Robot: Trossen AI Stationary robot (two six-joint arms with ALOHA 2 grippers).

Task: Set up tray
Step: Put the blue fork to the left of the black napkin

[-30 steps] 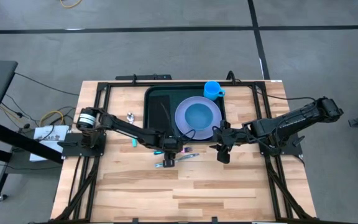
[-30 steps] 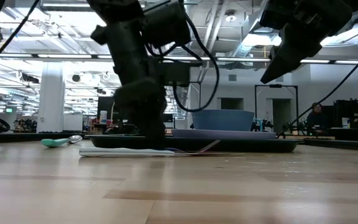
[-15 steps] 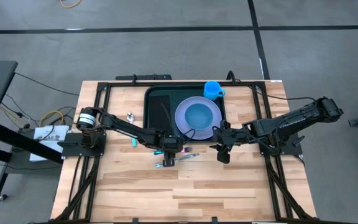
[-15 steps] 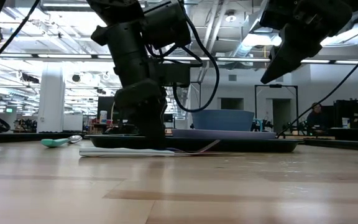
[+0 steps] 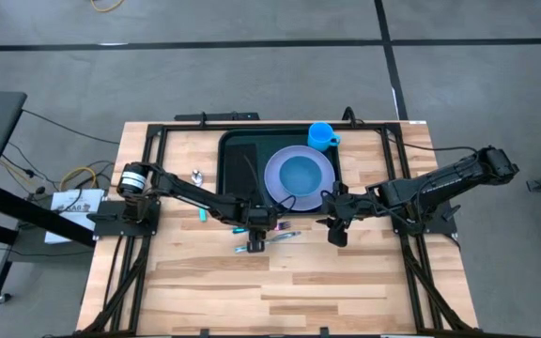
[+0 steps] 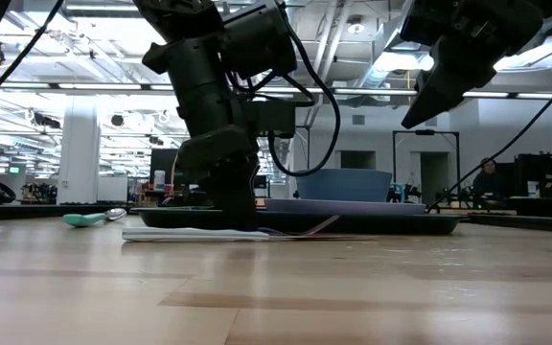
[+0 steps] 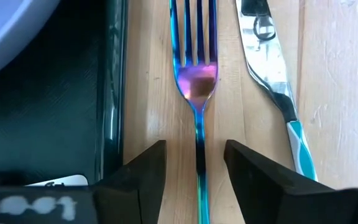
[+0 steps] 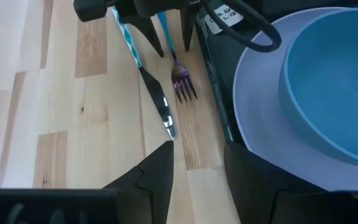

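Note:
The dark green tray lies at the table's far middle and carries a lavender plate with a blue bowl. A blue cup stands at its far right corner. An iridescent fork and a knife with a teal handle lie flat on the wood along the tray's near rim. My left gripper is down at the table, open, one finger on either side of the fork's handle, not touching it. My right gripper hangs open in the air off the tray's near right corner, with nothing between its fingers.
A metal spoon with a teal handle lies left of the tray. A narrow flat black rectangle sits at the far edge. Black frame rails run along both table sides. Bare wood spans the near half.

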